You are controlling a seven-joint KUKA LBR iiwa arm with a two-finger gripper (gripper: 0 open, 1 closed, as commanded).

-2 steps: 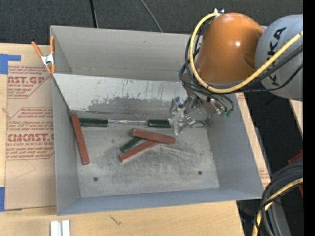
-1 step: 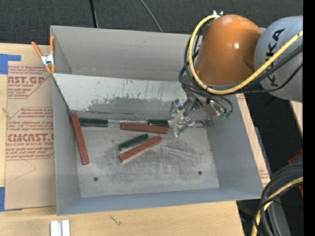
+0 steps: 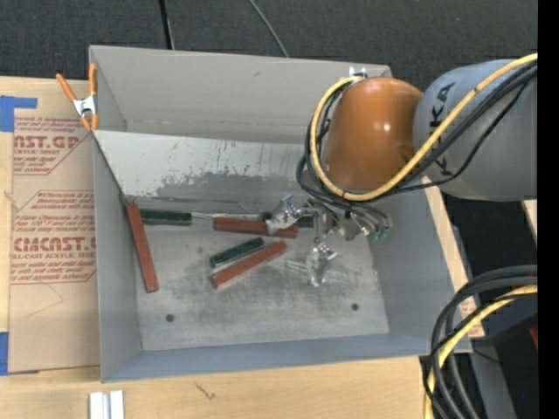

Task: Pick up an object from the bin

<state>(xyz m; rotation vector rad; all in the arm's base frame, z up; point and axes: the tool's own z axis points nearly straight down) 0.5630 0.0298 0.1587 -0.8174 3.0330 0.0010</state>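
My gripper [image 3: 319, 262] hangs low over the bin floor, right of the middle, under the orange wrist cover. Just to its left lies a red-brown bar [image 3: 250, 264], slanted, with a dark green bar [image 3: 236, 251] alongside and above it. Further up, a red-brown bar [image 3: 241, 225] lies level, and one of the gripper's shiny fingers sits close to its right end. Nothing shows held in the gripper.
A green-handled tool [image 3: 166, 218] lies at the upper left of the floor. A long red-brown strip [image 3: 142, 246] lies along the left wall. A small green piece [image 3: 381, 232] peeks out under the arm at the right. Bare floor spreads along the front.
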